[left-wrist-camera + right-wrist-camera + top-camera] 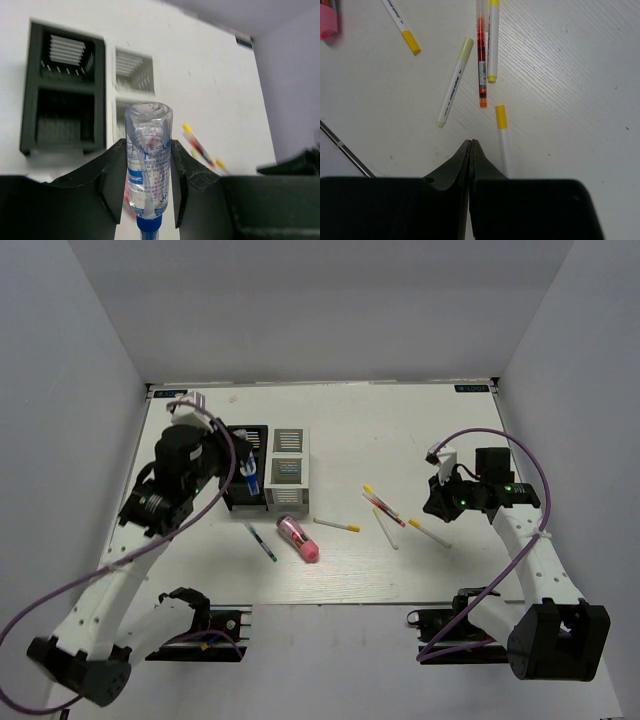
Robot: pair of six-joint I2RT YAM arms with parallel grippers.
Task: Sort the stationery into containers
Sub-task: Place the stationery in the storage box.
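My left gripper (pixel 242 446) is shut on the blue-and-white tube (pixel 251 473) and holds it over the black organiser box (pixel 248 432). The left wrist view shows the tube (pixel 147 170) upright between the jaws, blue cap down, with the black box (pixel 30 100) and the joined white box (pixel 133 80) beyond. My right gripper (pixel 471 143) is shut and empty over the table. Just ahead of it lie white yellow-tipped sticks (pixel 502 135) and a red pen (pixel 481 60). The pink marker (pixel 298 538) and the green pen (pixel 262 542) lie in front of the boxes.
More yellow-tipped sticks (pixel 337 525) lie spread on the white table between the boxes and my right gripper (pixel 440 502). Grey walls close in the table on the left, right and back. Cables loop from both arms.
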